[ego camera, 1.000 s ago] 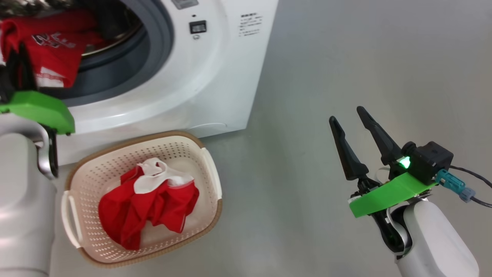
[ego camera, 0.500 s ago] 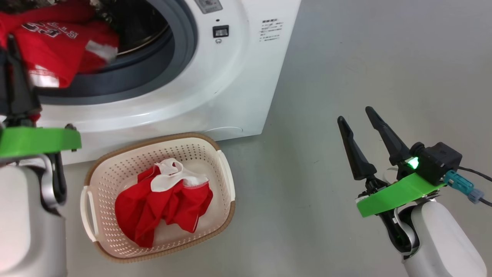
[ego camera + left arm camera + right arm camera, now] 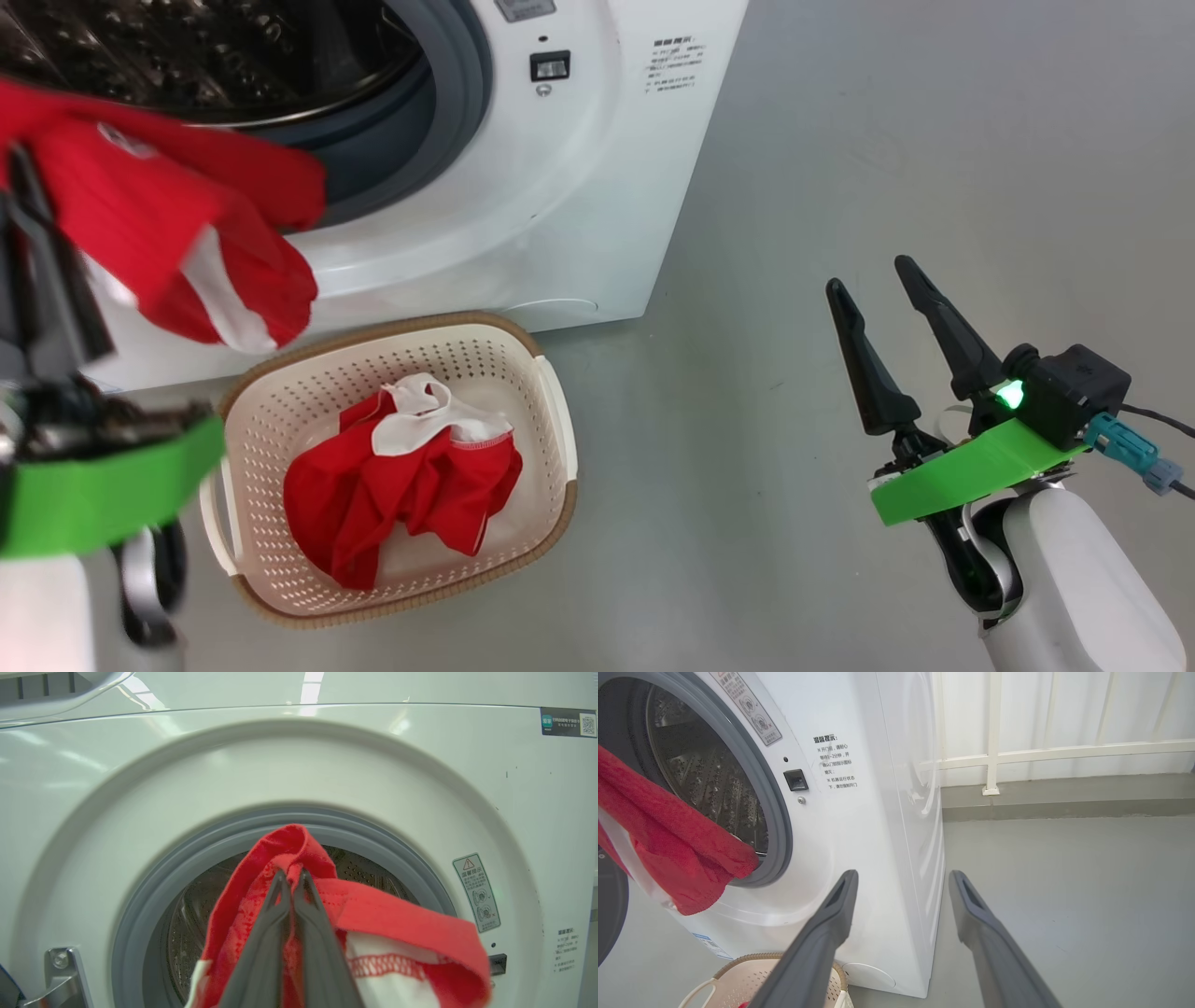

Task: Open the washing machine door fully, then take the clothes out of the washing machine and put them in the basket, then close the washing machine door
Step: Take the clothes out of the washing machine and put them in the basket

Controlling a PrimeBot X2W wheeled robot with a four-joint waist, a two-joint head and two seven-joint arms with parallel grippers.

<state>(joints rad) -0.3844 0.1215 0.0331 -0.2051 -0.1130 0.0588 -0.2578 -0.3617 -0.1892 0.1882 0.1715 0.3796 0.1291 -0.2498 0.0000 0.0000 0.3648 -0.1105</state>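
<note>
The white washing machine (image 3: 560, 205) stands with its drum (image 3: 205, 56) exposed. A black curved edge of its door (image 3: 609, 914) shows at the far left of the right wrist view. My left gripper (image 3: 293, 873) is shut on a red garment with white bands (image 3: 187, 243). That piece of the clothes hangs outside the drum mouth, up and to the left of the basket (image 3: 551, 411). Another red and white garment (image 3: 401, 495) lies crumpled in the basket. My right gripper (image 3: 868, 273) is open and holds nothing, over the floor to the right of the machine.
Grey floor (image 3: 887, 140) spreads to the right of the machine and basket. A white railing and wall (image 3: 1041, 751) stand behind the machine's right side. A metal door hinge (image 3: 60, 970) sits at the lower left of the drum opening.
The left gripper has drawn the red garment out of the drum and up toward me, so it now hangs before the machine's front. The head view shifted. The right arm kept still.
</note>
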